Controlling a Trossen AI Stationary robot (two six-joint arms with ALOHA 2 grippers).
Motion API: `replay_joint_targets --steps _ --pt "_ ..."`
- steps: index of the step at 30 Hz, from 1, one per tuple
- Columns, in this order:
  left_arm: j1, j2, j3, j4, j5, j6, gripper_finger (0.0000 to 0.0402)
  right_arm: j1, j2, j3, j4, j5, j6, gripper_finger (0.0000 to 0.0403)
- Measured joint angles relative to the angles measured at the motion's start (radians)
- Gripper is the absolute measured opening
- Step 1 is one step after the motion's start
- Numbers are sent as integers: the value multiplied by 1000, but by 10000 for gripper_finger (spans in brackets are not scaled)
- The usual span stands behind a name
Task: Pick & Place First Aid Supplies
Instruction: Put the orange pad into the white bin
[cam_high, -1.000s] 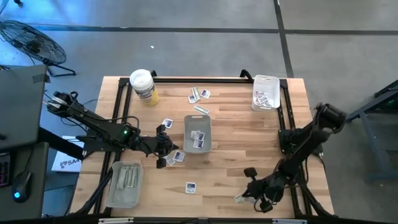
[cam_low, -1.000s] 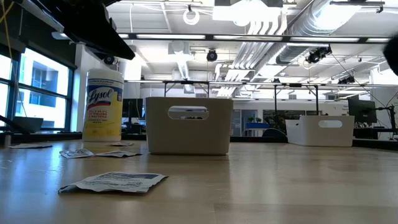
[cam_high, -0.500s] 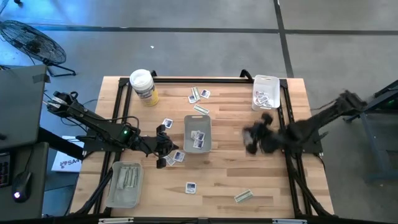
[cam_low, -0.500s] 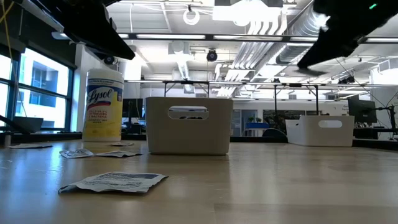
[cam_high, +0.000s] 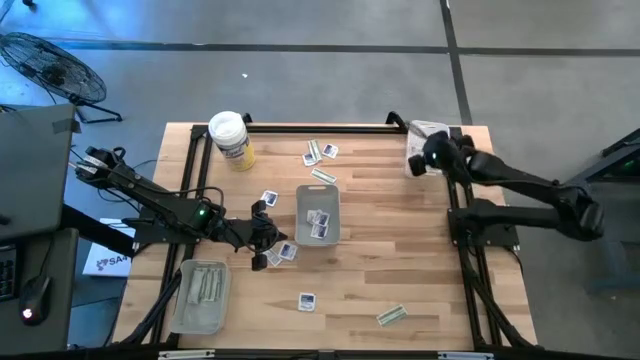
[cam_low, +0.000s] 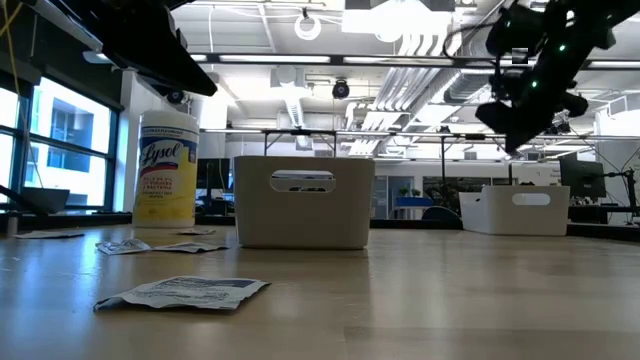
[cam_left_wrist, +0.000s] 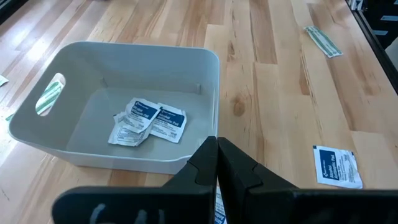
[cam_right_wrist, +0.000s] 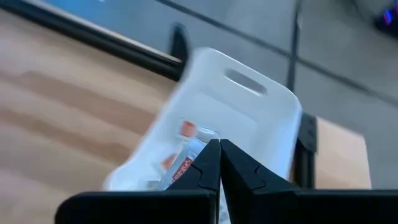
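Observation:
Small white packets lie flat on the wooden table: several by my left gripper (cam_high: 283, 252), one near the front (cam_high: 307, 300) (cam_left_wrist: 336, 167), some at the far side (cam_high: 320, 152). A green strip (cam_high: 390, 315) (cam_left_wrist: 323, 40) lies near the front right. My left gripper (cam_high: 268, 232) (cam_left_wrist: 217, 142) is shut, high beside the centre tray (cam_high: 318, 188) (cam_left_wrist: 124, 53). A packet shows under it, and they do not touch. My right gripper (cam_high: 432, 155) (cam_right_wrist: 219, 143) (cam_low: 517, 135) hangs high over the far-right white tray (cam_high: 428, 125) (cam_right_wrist: 261, 118), shut on a white packet with red print. My right gripper pinches the white, red-printed packet by one end (cam_right_wrist: 200, 149), right at the fingertips. The packet is lifted clear and slants away to one side of the fingers, above the far-right tray. Which edge of it the fingers have does not show.
The centre tray holds a few white packets (cam_left_wrist: 149, 121). A near-left tray (cam_high: 185, 300) holds green strips. A yellow-labelled tub (cam_high: 230, 138) (cam_low: 167, 170) stands at the far left. Black frame rails run along the table's edges. Bare wood lies between the centre tray and the right rail.
My right gripper has risen from the table's near right part, beside the green strip, and swung fast toward the far right corner, ending above the white tray. The green strip has stayed on the table.

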Motion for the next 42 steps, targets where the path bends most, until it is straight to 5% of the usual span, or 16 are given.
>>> replay_joint_targets --steps 8,22,42 --pt "0 0 0 0 0 0 2 -297 105 1 65 -113 0 0" --pt "0 0 0 -3 0 0 2 -234 294 10 69 123 128 0" --pt "0 0 0 -3 0 0 2 -225 484 8 152 62 326 0"
